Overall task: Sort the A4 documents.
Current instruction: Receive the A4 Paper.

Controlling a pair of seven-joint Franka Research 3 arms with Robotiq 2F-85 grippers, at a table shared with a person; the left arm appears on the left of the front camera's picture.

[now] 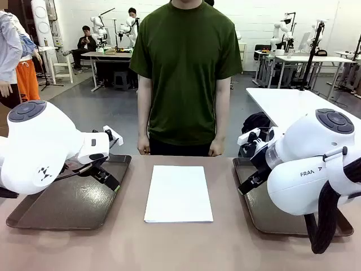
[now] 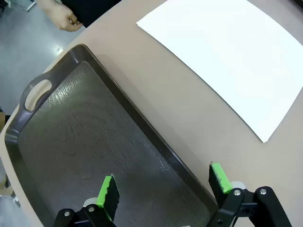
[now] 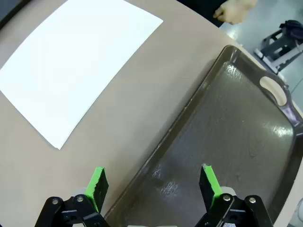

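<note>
- My left gripper [image 2: 163, 183] hung wide open, holding nothing, straddling the inner rim of the left tray [image 2: 33, 90]: one finger [image 2: 109, 193] over the tray, the other over the table.
- My right gripper [image 3: 152, 182] was also wide open and empty, straddling the inner rim of the right tray [image 3: 272, 85] the same way.
- The A4 documents [image 1: 179, 193] lay flat in a neat white stack at the table's [image 1: 130, 248] centre, between the two trays, touching neither.
- A person [image 1: 186, 68] stood at the far edge, hands down by the table.

Bare table [image 1: 135, 192] strips separate A4 documents [image 1: 179, 193] from trays [image 1: 67, 203]
</note>
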